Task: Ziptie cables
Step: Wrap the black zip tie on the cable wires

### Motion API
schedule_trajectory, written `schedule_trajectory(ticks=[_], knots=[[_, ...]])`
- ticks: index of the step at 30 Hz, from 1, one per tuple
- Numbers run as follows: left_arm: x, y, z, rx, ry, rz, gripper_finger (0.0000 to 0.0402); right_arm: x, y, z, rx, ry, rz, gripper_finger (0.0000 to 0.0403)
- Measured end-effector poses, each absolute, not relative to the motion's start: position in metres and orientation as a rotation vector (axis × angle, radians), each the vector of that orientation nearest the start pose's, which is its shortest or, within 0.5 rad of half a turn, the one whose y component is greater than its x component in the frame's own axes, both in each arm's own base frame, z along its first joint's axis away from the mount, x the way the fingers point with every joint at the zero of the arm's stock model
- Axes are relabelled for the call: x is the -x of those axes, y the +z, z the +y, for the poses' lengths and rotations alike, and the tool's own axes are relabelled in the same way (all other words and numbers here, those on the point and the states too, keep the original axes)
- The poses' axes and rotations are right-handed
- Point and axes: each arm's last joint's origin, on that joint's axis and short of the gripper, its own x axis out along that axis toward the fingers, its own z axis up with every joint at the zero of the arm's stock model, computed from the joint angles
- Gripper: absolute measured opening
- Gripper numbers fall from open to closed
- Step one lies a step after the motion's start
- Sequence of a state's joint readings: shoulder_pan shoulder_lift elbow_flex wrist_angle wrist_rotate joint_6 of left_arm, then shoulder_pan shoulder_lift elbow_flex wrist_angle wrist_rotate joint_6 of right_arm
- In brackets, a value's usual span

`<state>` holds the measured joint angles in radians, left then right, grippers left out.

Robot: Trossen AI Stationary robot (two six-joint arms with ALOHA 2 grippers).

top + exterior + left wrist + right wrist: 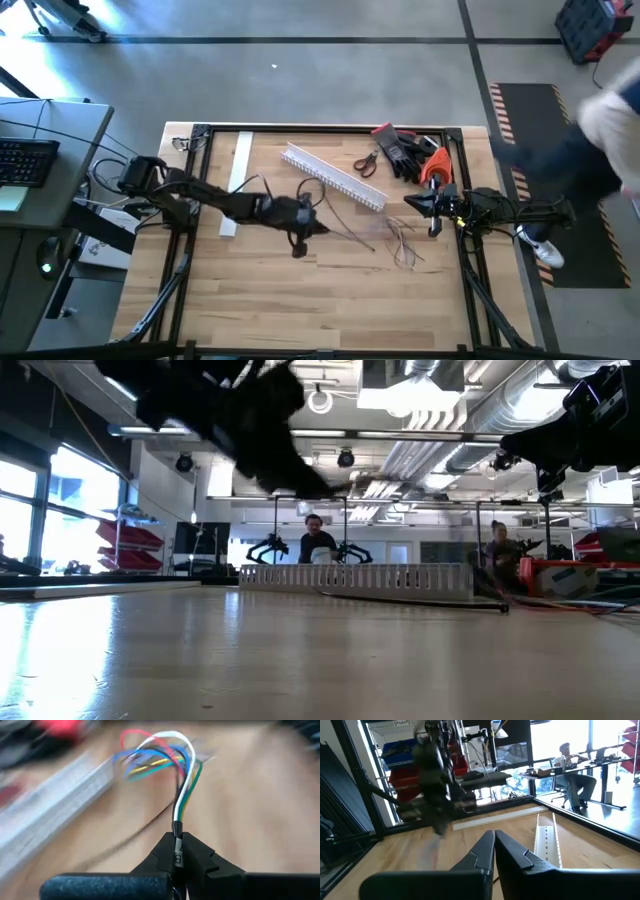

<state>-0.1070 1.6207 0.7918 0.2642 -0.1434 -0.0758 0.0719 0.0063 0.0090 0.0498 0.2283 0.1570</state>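
Jaws of the left gripper (177, 857) pinch the cables (182, 795); the right gripper (494, 851) is pressed together, empty, at three o'clock. Gathering seems underway. Next, a ziptie is needed.

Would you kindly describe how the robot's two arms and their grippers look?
Both arms are dark and jointed, trailing black leads. The left gripper has two black, angular fingers tapering to a point above a black crossbar. The right gripper looks identical.

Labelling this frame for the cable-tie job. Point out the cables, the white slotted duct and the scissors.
cables (181, 795): left wrist view, on the white wire just above the shut left gripper (178, 854).
white slotted duct (335, 176): high view, middle of its length.
scissors (367, 164): high view, near the pivot.
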Motion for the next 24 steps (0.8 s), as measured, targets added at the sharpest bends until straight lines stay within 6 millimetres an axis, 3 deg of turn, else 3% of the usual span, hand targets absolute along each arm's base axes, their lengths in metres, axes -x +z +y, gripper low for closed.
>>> schedule_trajectory(ticks=[5,10,17,24], knots=[[-0.300,0.145,-0.022,0.051,0.219,0.623,0.0000,-0.097,0.171,0.000,-0.164,-0.152,-0.064,0.0000],[-0.279,0.122,-0.032,0.053,0.106,0.729,0.0000,-0.097,0.171,0.000,-0.164,-0.151,-0.064,0.0000],[-0.260,0.106,-0.039,0.050,0.174,0.782,0.0000,-0.097,0.171,0.001,-0.157,-0.150,-0.063,0.0000],[-0.258,0.099,-0.038,-0.044,0.124,0.806,0.0000,-0.097,0.170,0.002,-0.190,-0.090,-0.053,0.0000]])
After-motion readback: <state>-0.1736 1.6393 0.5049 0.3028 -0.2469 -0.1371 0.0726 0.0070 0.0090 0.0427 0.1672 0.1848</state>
